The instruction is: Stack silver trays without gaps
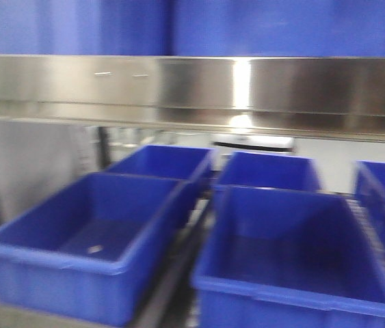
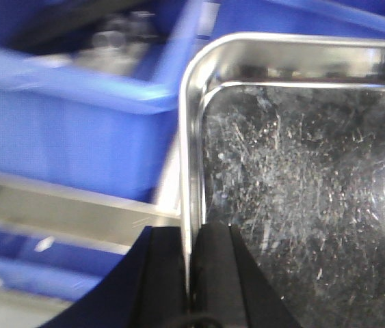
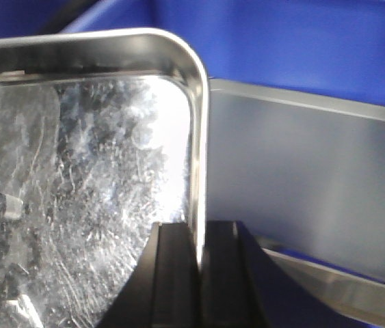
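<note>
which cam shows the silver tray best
The left wrist view: the silver tray shows a sharp rounded corner, rim and scratched floor, with the left gripper shut on the rim. The right wrist view shows a corner too, glare-washed, in the right gripper. The front view shows only blue bins and a steel rail.

The silver tray (image 2: 301, 191) is glossy, mirror-bright steel, its flat bottom dulled by a mesh of fine scratches. The bins (image 1: 62, 287) are smooth blue plastic with a soft sheen, and the rail (image 1: 192, 85) above them is brushed, satin metal.
</note>
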Motion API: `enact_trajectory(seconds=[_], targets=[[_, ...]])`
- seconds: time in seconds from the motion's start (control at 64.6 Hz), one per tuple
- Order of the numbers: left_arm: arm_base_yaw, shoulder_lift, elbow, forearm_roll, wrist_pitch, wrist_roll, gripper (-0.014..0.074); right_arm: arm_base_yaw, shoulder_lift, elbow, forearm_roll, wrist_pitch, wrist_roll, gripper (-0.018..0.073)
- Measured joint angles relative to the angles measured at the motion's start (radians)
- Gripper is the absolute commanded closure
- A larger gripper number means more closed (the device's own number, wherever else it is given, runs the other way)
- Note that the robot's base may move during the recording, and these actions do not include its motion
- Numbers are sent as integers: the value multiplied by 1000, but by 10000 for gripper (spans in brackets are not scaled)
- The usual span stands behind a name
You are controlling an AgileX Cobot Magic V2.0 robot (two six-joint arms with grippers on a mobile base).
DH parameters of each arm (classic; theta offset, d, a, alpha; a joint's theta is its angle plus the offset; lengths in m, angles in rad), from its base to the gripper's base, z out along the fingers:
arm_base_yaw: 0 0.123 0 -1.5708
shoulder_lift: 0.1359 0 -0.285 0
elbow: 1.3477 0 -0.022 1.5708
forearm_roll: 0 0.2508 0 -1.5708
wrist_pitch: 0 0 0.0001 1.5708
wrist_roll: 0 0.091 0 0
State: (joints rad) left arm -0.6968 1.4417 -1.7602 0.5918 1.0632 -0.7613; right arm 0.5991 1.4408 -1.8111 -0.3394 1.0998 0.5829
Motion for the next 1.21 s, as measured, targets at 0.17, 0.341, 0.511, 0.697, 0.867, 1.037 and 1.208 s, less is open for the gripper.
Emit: enact_trajectory(seconds=[0.17, 0.341, 0.511, 0.697, 0.867, 1.037, 1.208], targets=[[0, 0, 0, 0, 0, 0, 613, 0, -2, 0, 0, 2, 0, 637], [0, 0, 0, 0, 0, 0, 613, 0, -2, 0, 0, 2, 0, 637], [0, 0, 0, 0, 0, 0, 613, 0, -2, 0, 0, 2, 0, 637], [0, 0, 0, 0, 0, 0, 613, 0, -2, 0, 0, 2, 0, 637], [0, 0, 0, 0, 0, 0, 613, 0, -2, 0, 0, 2, 0, 637], [0, 0, 0, 0, 0, 0, 613, 0, -2, 0, 0, 2, 0, 637], [0, 0, 0, 0, 0, 0, 613, 0, -2, 0, 0, 2, 0, 637]])
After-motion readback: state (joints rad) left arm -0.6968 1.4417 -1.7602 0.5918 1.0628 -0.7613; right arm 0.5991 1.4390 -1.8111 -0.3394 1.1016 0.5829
